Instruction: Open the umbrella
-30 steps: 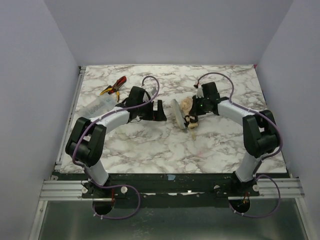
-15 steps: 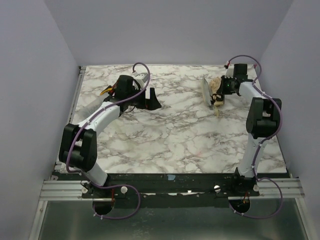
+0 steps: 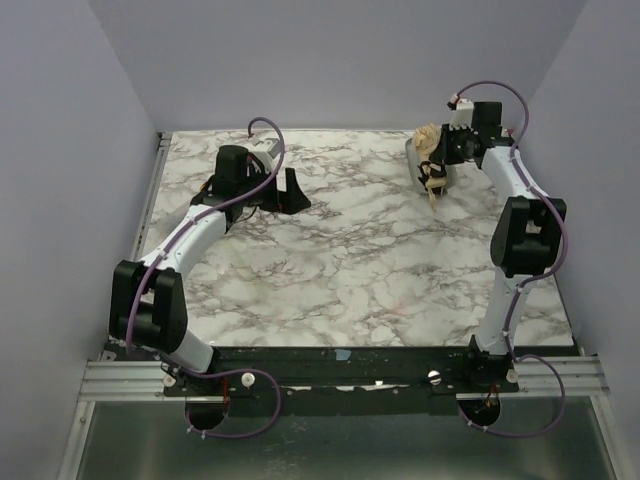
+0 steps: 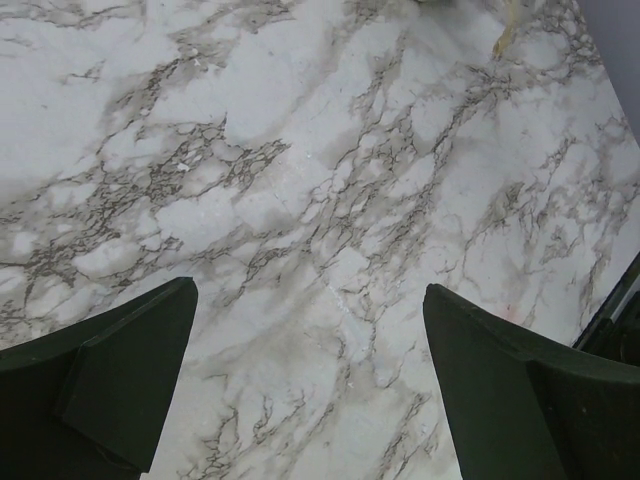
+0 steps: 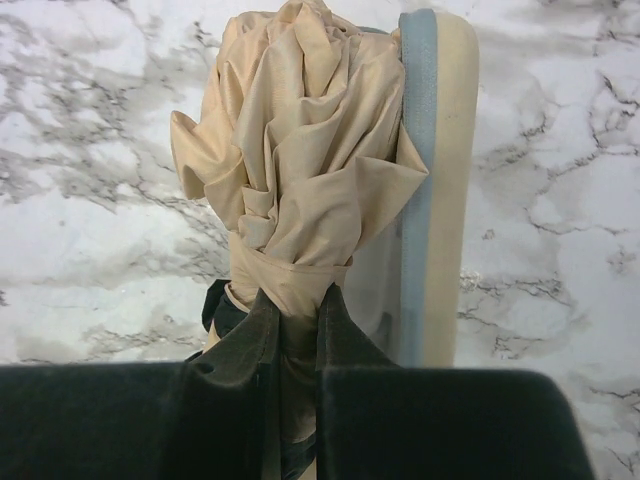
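The umbrella is a bunched beige-tan bundle held off the table at the far right. My right gripper is shut on its tied lower part. In the right wrist view the fabric rises from between my right gripper's fingers, with black fabric showing low on the left. A flat beige piece with a blue-grey edge stands beside the fabric on its right. A beige strap hangs below. My left gripper is open and empty over bare marble just left of the middle.
The marble table is boxed in by grey walls at the left, back and right. The right arm reaches close to the back right corner. The pliers are mostly hidden behind the left arm. A black frame edge shows at the right of the left wrist view.
The right arm has carried the umbrella from the table's middle to the far right corner. The left arm has lifted and moved slightly left, its gripper still open.
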Robot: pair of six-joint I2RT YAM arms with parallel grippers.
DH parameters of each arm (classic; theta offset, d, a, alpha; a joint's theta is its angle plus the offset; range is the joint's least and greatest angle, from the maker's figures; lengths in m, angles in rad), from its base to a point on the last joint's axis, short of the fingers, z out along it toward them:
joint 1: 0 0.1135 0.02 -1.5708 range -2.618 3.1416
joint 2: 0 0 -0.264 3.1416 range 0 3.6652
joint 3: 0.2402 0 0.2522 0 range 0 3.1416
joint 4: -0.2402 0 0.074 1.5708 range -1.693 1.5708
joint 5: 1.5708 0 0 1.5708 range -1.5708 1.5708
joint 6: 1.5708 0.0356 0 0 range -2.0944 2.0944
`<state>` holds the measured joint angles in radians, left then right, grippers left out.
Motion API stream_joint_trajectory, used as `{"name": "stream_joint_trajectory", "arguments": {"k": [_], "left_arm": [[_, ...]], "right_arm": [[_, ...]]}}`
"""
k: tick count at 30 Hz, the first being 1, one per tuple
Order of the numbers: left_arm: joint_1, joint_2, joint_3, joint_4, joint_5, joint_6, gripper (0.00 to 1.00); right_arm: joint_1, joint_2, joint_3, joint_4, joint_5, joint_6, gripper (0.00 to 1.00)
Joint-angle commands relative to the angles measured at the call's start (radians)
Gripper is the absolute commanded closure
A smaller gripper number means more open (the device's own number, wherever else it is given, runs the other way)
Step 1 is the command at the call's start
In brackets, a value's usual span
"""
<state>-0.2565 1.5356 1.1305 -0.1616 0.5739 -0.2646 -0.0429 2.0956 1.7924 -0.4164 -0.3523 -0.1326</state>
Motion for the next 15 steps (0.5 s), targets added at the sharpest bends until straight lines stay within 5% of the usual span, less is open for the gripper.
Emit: {"name": "stream_joint_trajectory", "arguments": {"k": [1,15], "left_arm": [[0.033,-0.057,0.002,0.055,0.057,0.017,0.01],[0.045,-0.109,-0.003,0.029,0.043,0.076,0.01]], "right_arm": [[-0.003,-0.093,0.045,-0.005,-0.153,0.003,1.0],[-0.002,-0.052,-0.008,-0.095,-0.312,0.112,1.0]]}}
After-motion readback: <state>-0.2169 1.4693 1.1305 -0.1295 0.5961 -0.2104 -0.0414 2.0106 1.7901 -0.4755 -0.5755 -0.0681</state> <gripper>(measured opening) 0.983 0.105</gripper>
